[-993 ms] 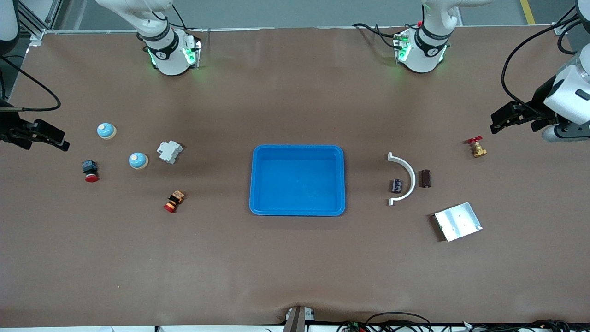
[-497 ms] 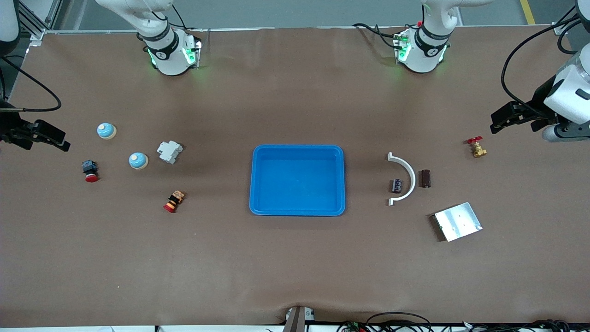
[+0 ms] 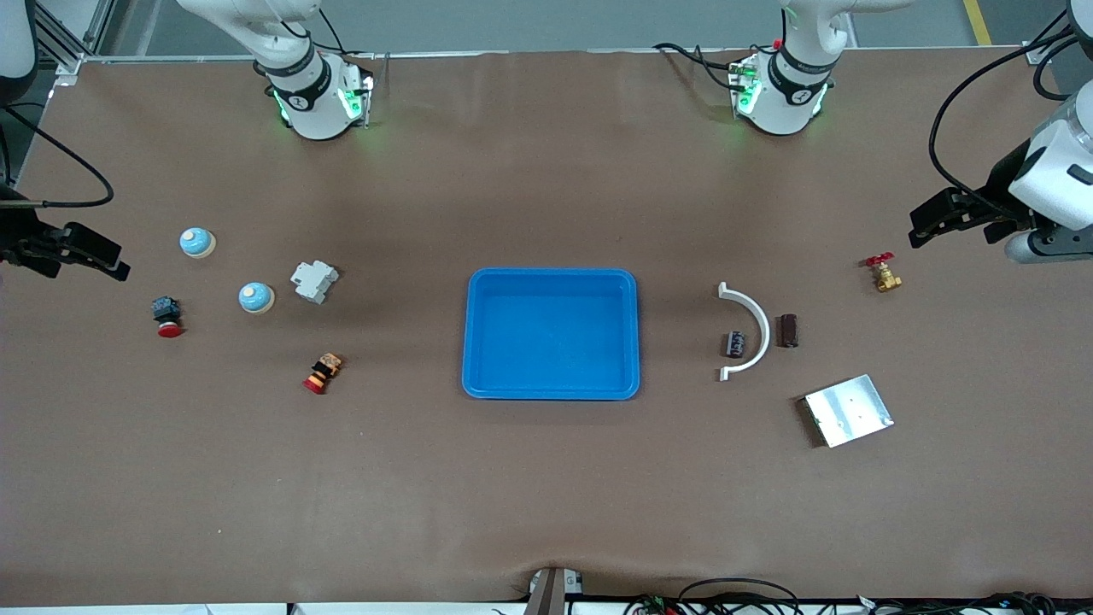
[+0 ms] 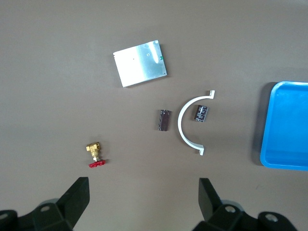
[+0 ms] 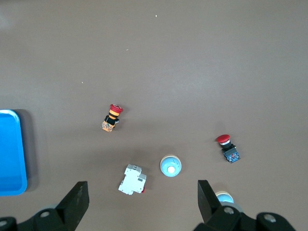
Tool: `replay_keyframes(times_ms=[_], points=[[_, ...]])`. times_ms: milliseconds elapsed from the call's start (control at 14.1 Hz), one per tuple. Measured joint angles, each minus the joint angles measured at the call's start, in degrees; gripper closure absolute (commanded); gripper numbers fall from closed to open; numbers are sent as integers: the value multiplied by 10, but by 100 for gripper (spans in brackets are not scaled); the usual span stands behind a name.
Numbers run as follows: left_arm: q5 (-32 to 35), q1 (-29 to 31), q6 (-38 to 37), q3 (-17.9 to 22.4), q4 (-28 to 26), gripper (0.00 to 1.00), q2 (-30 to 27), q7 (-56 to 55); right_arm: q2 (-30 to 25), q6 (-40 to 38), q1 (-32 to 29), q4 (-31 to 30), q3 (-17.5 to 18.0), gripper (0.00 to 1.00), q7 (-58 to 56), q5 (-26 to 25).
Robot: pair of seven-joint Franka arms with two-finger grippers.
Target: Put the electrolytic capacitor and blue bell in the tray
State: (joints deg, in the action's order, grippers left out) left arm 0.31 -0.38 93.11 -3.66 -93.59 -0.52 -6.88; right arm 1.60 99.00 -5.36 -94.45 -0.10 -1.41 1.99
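No writing is legible on the capacitor (image 3: 734,343) or bells (image 3: 255,297). The blue tray (image 3: 628,337) sits mid-tabletop. Left pincer (image 3: 926,224) and right pincer (image 3: 107,256) hang wide, empty, over opposite tabletop ends.

No text, label, brand or number can be read on anything here. The only sign is a small round emblem on each arm's base collar (image 3: 299,100), too small to make out.
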Motion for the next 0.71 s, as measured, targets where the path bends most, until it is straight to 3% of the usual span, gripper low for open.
replay_keyframes(times_ms=[497, 710], points=[[-5, 12, 2, 0, -9, 0, 58, 0, 0, 1, 0, -1, 0, 0, 0, 0], [-5, 12, 68, -1, -42, 0, 93, 1, 0, 2, 0, -2, 0, 0, 0, 0]])
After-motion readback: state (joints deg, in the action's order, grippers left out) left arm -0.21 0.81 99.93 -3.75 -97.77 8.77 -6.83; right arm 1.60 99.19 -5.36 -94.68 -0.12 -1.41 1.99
